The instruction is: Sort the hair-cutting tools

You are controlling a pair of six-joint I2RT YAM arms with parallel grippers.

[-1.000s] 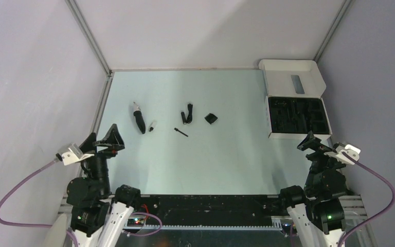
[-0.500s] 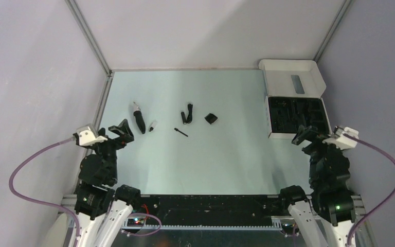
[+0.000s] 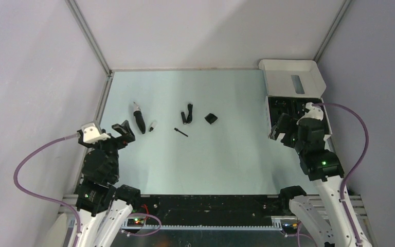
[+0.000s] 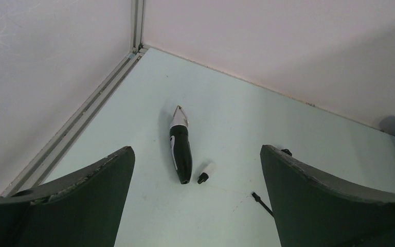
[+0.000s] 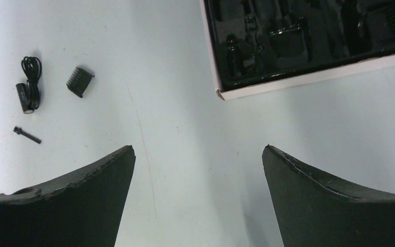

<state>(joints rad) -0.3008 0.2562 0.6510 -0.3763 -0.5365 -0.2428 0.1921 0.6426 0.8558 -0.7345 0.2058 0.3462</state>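
The left end effector [image 3: 122, 128] stands fully open with nothing in it, hovering high over the tabletop [image 3: 221, 159]. Straight ahead of it, in line with the gap between its two fingers [image 4: 82, 203], lies the trimmer body [image 4: 180, 150]. The body lies lengthwise to the approach, with its silver tip pointing away and its blunt black end nearest.

This looks like the first pick of the sort. The fingers already straddle the body's long axis, so no wrist roll seems needed. The arm should go forward and down until the fingers flank the thick black middle, then close across the width. A grip near the tapered tip would likely let the body slip out.

A short cylinder [image 4: 202, 178] sits just right of the body's near end. The right-hand finger ought to come down farther forward than it, so as not to knock it. The thin stick [image 4: 261, 201] lies further to the right, well apart.

The right end effector [image 5: 198, 154] is likewise wide open and empty. The white box [image 5: 267, 88] with its black insert is ahead and to its right. The comb attachment [image 5: 79, 81] is ahead and to its left. Beyond that lies what may be a coiled cord [image 5: 29, 90] with another cylinder, too small to be sure. This arm should hold clear of the box rim so the insert's slots are reachable.
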